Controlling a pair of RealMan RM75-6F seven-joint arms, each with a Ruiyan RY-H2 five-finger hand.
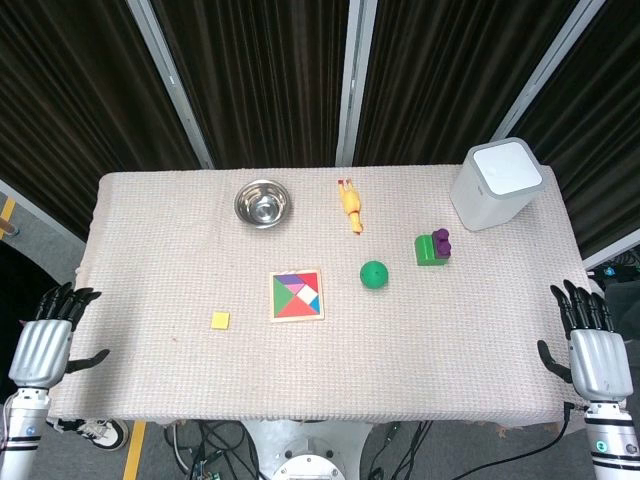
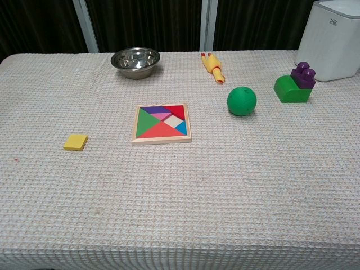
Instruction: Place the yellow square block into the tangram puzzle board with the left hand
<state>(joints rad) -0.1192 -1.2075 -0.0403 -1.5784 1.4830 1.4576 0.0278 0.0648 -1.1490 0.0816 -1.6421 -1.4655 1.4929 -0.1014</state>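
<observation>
**Both hands parked off the table edge, yellow block sitting on its own**

Closest to the camera are the two hands, down at the near corners in the head view. The left hand (image 1: 42,345) hangs just off the table's left edge with its fingers spread and nothing in it. The right hand (image 1: 592,345) is off the right edge, same deal: fingers apart, holding nothing. Neither one shows up in the chest view.

The yellow square block (image 2: 75,142) lies flat on the tablecloth (image 2: 180,214), on the left part of the table, well apart from the left hand. The puzzle board (image 2: 162,124) is to its right, near but not touching. It's a wooden frame with coloured pieces already in: green, red, blue, purple and pink. There's a pale bare square gap showing among them, right of the middle.

Further back, a metal bowl (image 2: 135,61) sits behind the board. A yellow rubber chicken (image 2: 214,67) lies to the right of the bowl. A green ball (image 2: 242,100) is right of the board, and beyond it a green block with a purple block (image 2: 295,84) stacked on top. A white bin (image 1: 497,184) stands in the far right corner.
</observation>
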